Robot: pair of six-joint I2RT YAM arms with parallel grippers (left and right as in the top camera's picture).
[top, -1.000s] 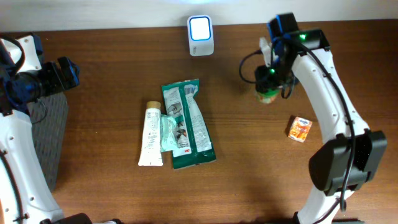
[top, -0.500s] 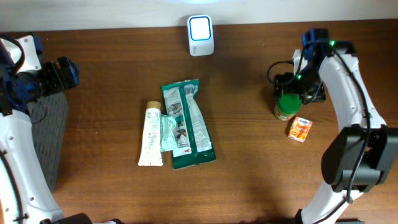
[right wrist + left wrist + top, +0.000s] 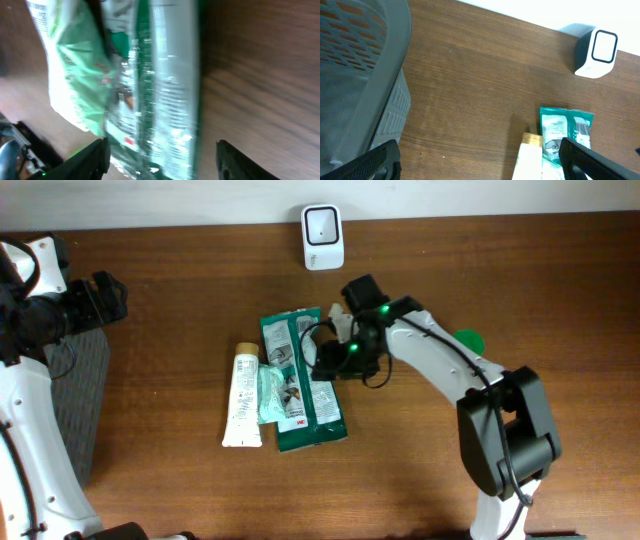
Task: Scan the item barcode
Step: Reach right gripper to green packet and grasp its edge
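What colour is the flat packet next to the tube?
The packet is dark green with white print, clearest overhead.

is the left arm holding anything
No, the left gripper has its jaws wide apart with nothing between them.

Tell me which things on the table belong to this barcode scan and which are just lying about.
In the job: green package, under the open right gripper; white scanner at the back.

Lying about, for now: white tube beside the package; green-lidded jar, partly hidden; grey basket at left; left gripper, open, idle.
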